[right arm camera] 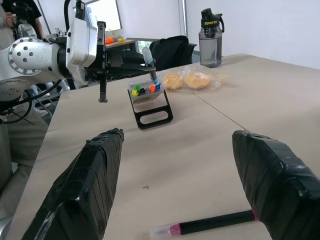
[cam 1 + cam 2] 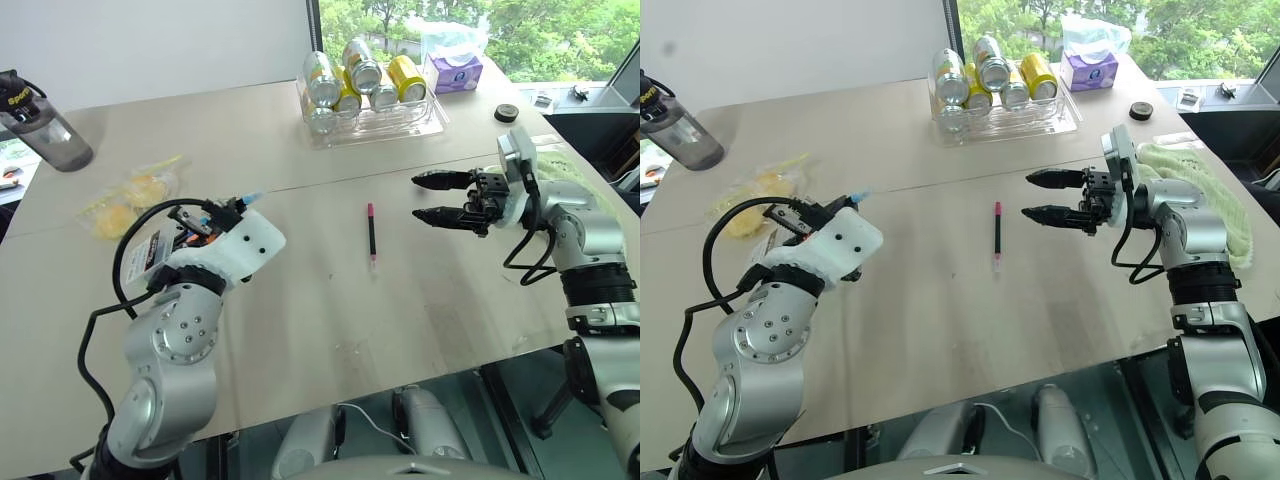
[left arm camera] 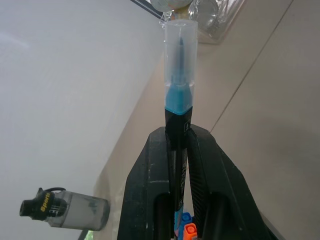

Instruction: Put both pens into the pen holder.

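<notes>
We see the left gripper (image 3: 177,150) clamped on the blue-capped pen (image 3: 179,75), cap end out past its fingers, above the pen holder (image 1: 148,102) standing on the table (image 2: 300,300). The right gripper (image 2: 432,197) hangs wide, empty – just beside the pink-ended pen (image 2: 371,231) lying flat mid-table

Bright, even daylight enters through the window (image 2: 480,30) at the upper right of the head views. Shadows on the table (image 2: 300,300) are faint, and the pictures are sharp.
</notes>
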Robot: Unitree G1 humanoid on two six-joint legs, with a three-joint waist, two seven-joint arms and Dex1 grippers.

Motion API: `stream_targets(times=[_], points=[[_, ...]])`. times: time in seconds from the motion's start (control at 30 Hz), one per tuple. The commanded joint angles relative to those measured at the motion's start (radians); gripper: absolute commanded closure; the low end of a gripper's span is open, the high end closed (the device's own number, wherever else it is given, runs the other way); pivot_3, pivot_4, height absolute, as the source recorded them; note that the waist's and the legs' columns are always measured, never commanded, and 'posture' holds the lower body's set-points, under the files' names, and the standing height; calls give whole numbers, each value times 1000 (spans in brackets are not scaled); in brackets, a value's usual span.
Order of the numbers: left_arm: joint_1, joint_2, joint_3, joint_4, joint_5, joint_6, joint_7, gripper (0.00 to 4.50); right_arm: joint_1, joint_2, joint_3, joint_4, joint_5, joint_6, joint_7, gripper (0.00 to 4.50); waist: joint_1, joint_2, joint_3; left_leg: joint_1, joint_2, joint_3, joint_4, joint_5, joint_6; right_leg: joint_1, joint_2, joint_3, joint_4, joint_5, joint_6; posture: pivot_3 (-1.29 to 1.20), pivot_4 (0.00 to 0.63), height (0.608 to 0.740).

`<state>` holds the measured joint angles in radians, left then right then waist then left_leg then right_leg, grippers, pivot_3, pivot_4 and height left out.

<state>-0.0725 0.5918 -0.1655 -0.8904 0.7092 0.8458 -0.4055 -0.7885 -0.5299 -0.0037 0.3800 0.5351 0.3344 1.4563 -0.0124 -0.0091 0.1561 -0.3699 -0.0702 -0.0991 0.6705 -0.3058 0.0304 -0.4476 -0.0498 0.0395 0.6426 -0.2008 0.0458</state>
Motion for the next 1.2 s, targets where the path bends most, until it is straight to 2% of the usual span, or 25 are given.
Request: stream_targets(times=[0.03,0.5,0.9,0.97,1.0,1.07,1.1,1.2], points=[[1,-16,8,-59,62,2,-16,4500,-35,0,-10,7,0,-26,36,819,1,0,0,0,0,0,0,0,0,0,0,0,0,0,0,0,150,739],[120,-88,83,-89,165,7,-96,4500,-64,20,0,61,-21,-44,57,819,0,0,0,0,0,0,0,0,0,0,0,0,0,0,0,0,150,739],[139,-113,189,-30,131,-41,-99,4500,-73,28,0,59,-16,-48,67,819,0,0,0,0,0,0,0,0,0,0,0,0,0,0,0,0,150,739],[133,-120,211,-14,113,-50,-94,3582,-72,28,0,57,-17,-49,65,760,0,0,0,0,0,0,0,0,0,0,0,0,0,0,0,0,150,739],[131,-122,218,-8,108,-55,-93,3409,-72,28,0,57,-18,-49,65,760,0,0,0,0,0,0,0,0,0,0,0,0,0,0,0,0,150,739],[130,-125,228,-1,101,-64,-94,2335,-72,27,0,55,-18,-50,64,760,0,0,0,0,0,0,0,0,0,0,0,0,0,0,0,0,150,739],[131,-127,230,2,97,-69,-96,1993,-72,26,-2,55,-18,-50,63,760,0,0,0,0,0,0,0,0,0,0,0,0,0,0,0,0,150,739],[142,-132,232,11,87,-86,-95,571,-70,22,-5,53,-18,-52,60,760,0,0,0,0,0,0,0,0,0,0,0,0,0,0,0,0,150,739]])
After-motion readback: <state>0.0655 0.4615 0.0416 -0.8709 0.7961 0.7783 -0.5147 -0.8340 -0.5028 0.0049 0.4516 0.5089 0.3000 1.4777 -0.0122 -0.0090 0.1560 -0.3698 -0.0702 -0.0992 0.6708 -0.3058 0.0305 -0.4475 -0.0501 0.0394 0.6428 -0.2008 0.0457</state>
